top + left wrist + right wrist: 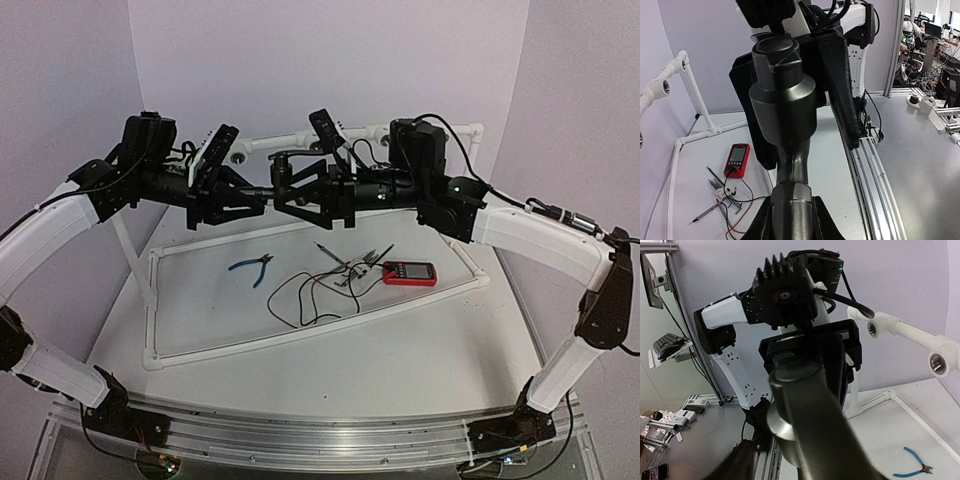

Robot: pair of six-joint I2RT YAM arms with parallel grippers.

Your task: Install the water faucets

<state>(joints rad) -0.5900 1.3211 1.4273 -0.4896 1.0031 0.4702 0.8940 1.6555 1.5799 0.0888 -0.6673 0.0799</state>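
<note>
Above the counter point(420, 340): two robot arms meet in mid-air with a dark metal faucet point(280, 172) between them, well clear of the surface.
Left hand point(792, 220): pinching the faucet by its shank, fingers point(764, 227) pressed tight to both sides, the thick body and cap rising beyond them.
Right hand point(290, 198): spread about the faucet's far end. The one finger point(740, 462) seen in its wrist view stands clear of the metal, and the other is hidden behind the body.
Step in hand: by the look of it, a mid-air handover or regrip, made before any fitting begins.
Sockets point(240, 157): round white pipe mouths on the rail along the back wall, behind the arms. None that shows carries a faucet.
Next move: the right hand would need to close squarely on the body without knocking it askew in the left hand's hold. The threaded end must then be lined up straight with a socket mouth before turning.
Risk: a round, smooth body may twist or slip if gripped off-centre.
Also in frame: blue-handled pliers point(252, 267) and a red multimeter point(408, 272) lie inside the white pipe frame below the arms.
</note>
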